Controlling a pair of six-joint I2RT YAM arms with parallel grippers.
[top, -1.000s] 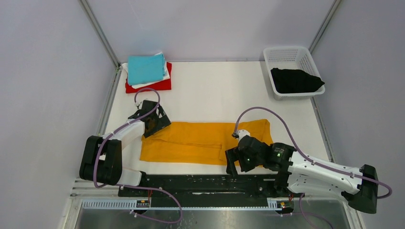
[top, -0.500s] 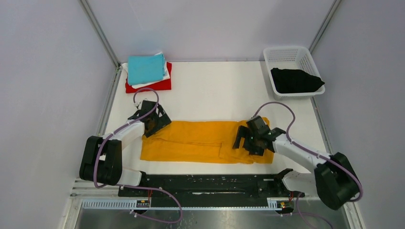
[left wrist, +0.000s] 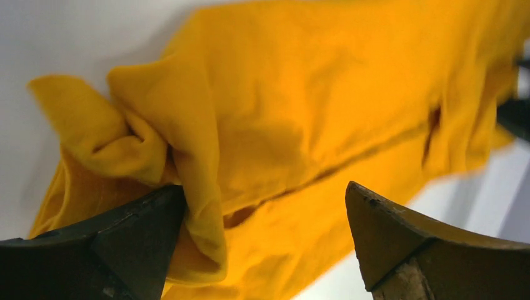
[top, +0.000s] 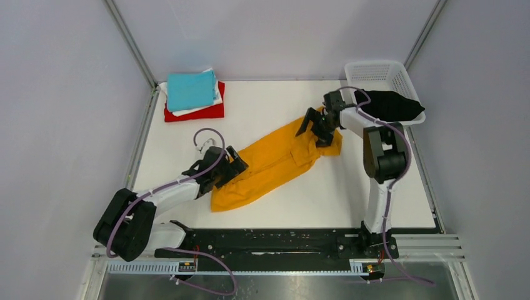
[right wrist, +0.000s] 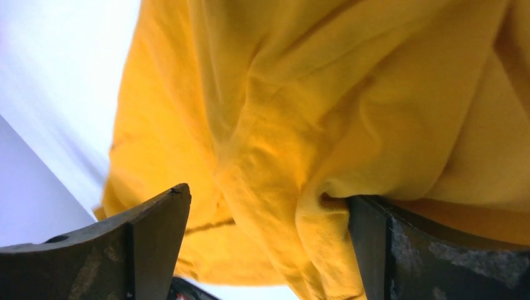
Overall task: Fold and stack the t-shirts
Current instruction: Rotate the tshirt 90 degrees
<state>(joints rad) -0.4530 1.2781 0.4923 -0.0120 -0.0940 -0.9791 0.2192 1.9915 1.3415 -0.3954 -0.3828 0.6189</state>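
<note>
The orange-yellow t-shirt (top: 275, 159) lies bunched in a diagonal band from near left to far right. My left gripper (top: 236, 167) is at its near-left end, jaws wide open, and a fold of the cloth (left wrist: 325, 94) presses against the left finger (left wrist: 137, 237). At the shirt's far-right end my right gripper (top: 317, 128) is also wide open, with cloth (right wrist: 350, 94) bunched against its right finger (right wrist: 400, 244). Neither pair of jaws pinches the cloth. Teal (top: 190, 89), white (top: 218, 97) and red (top: 209, 111) t-shirts lie folded in a stack at the far left. A black t-shirt (top: 387, 105) sits in the basket.
The white mesh basket (top: 375, 65) stands at the far right corner, close behind my right gripper. Metal frame posts and grey walls bound the white table on the left, right and back. The black rail with the arm bases runs along the near edge.
The orange-yellow shirt went from a flat horizontal strip to a bunched diagonal. My right gripper swept far back toward the basket; my left gripper slid right and nearer.
</note>
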